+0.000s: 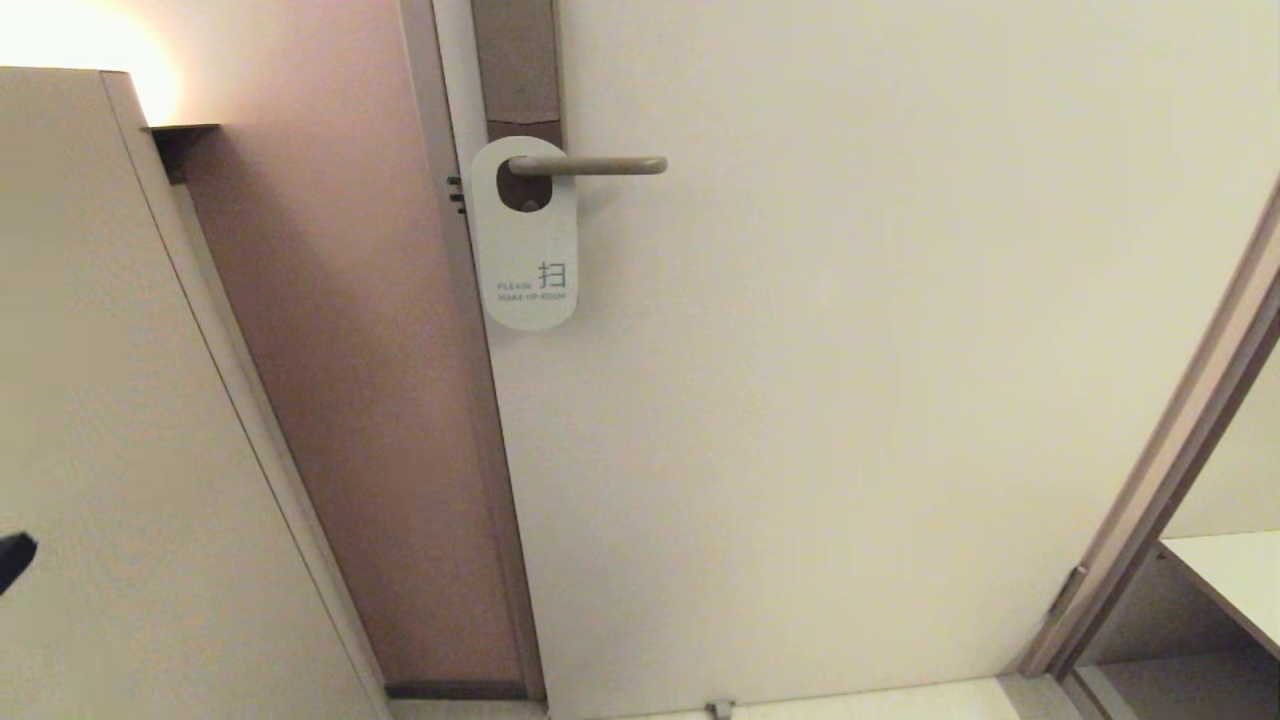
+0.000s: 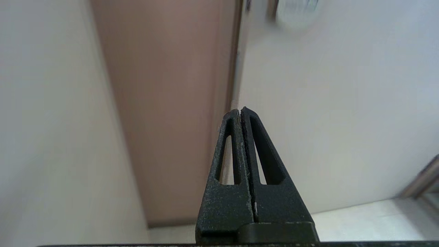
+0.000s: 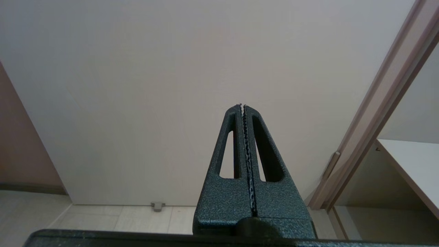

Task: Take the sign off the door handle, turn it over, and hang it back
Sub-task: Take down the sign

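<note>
The sign hangs on the door handle, white side with teal text facing out, its oval hole around the lever's root. The lever sticks out to the right from a tall brown backplate. The sign's rounded lower end also shows in the left wrist view, far above my left gripper, which is shut with nothing in it. My right gripper is shut and empty too, low down and pointing at the bare door panel. Only a dark tip of the left arm shows in the head view.
The cream door fills the middle. Left of it is a brown wall strip and a pale panel. At the right stand the door frame and a white shelf. A small door stop sits at the floor.
</note>
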`<state>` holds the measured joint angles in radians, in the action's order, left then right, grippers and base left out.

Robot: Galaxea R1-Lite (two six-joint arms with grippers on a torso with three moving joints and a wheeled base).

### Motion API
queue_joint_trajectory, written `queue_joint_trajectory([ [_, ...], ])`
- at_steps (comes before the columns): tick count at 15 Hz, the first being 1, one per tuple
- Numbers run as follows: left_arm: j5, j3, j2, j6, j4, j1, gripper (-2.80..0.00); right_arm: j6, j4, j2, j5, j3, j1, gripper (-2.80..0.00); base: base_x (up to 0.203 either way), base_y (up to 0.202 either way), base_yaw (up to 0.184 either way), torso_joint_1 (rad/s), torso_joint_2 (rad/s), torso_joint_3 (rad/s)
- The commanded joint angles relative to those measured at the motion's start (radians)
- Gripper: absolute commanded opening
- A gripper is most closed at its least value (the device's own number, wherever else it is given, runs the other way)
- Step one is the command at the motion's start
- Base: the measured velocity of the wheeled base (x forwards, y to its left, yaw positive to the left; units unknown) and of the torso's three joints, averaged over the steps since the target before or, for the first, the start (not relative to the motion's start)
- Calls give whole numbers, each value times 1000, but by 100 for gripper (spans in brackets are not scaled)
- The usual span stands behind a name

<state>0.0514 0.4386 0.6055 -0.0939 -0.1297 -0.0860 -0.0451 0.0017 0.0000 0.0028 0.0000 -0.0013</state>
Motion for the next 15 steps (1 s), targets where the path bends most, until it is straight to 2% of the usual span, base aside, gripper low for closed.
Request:
queue_joint_trajectory([
  [1, 18, 103, 250, -3, -40, -4, -280, -1, 0, 0, 0, 0, 1, -280, 0, 0, 0, 0, 0, 0],
  [3, 72, 231, 407, -6, -94, -3, -280, 1, 0, 0, 0, 0, 1, -280, 0, 0, 0, 0, 0, 0],
  [5, 163, 359, 543, -6, -123, 6, -280, -1, 0, 0, 0, 0, 0, -280, 0, 0, 0, 0, 0, 0],
  [9, 442, 559, 749, -3, -139, 84, -280, -1, 0, 0, 0, 0, 1, -280, 0, 0, 0, 0, 0, 0],
  [13, 650, 647, 895, 1, -163, 104, -280, 1, 0, 0, 0, 0, 0, -280, 0, 0, 0, 0, 0, 0],
  [15, 737, 651, 969, 2, -259, 104, -280, 0, 0, 0, 0, 0, 0, -280, 0, 0, 0, 0, 0, 0],
])
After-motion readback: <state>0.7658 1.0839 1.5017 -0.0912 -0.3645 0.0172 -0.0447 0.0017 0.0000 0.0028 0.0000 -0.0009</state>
